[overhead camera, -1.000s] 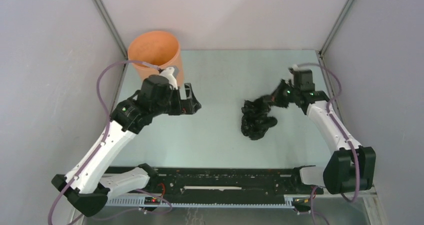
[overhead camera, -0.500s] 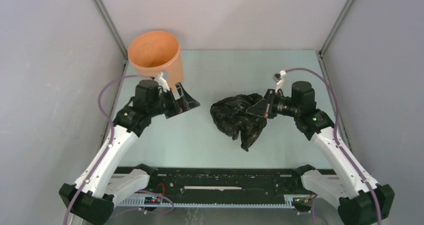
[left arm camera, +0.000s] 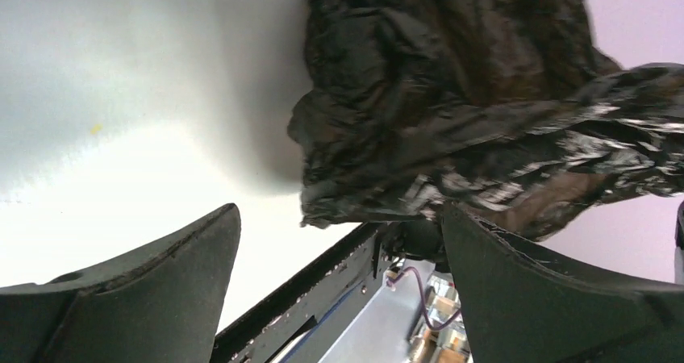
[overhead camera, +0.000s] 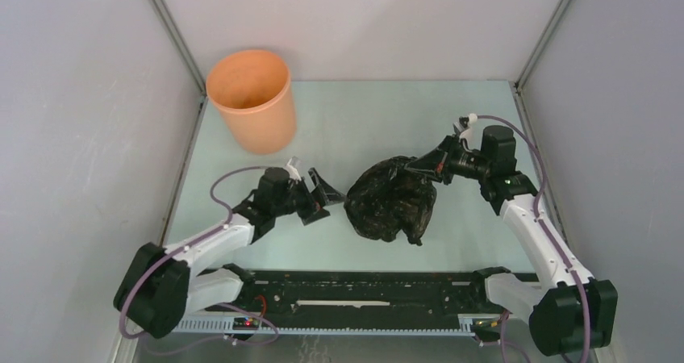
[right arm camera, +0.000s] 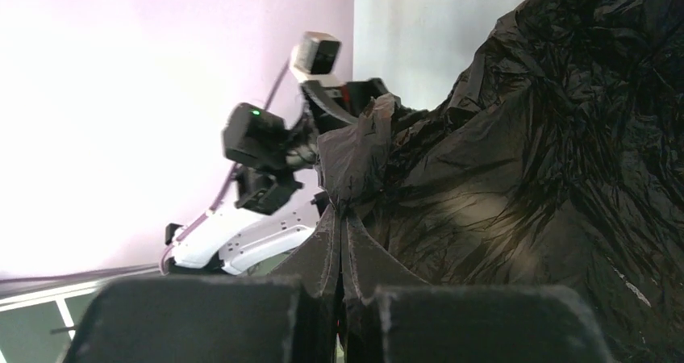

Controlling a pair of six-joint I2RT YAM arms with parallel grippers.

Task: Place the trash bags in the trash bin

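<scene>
Gripping the trash bag (overhead camera: 391, 202) midway across the counter (overhead camera: 363, 121) — well apart from the trash bin (overhead camera: 250, 101).
Pinched tight on one thin fold with the right end effector (overhead camera: 419, 169), spread wide beside it with the left end effector (overhead camera: 327, 195) — liable to slip free or snag on the rim.

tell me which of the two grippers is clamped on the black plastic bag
The right gripper: its fingers are shut on a fold of the wrinkled glossy black plastic bag. The left gripper stands open, gripping nothing.
</scene>
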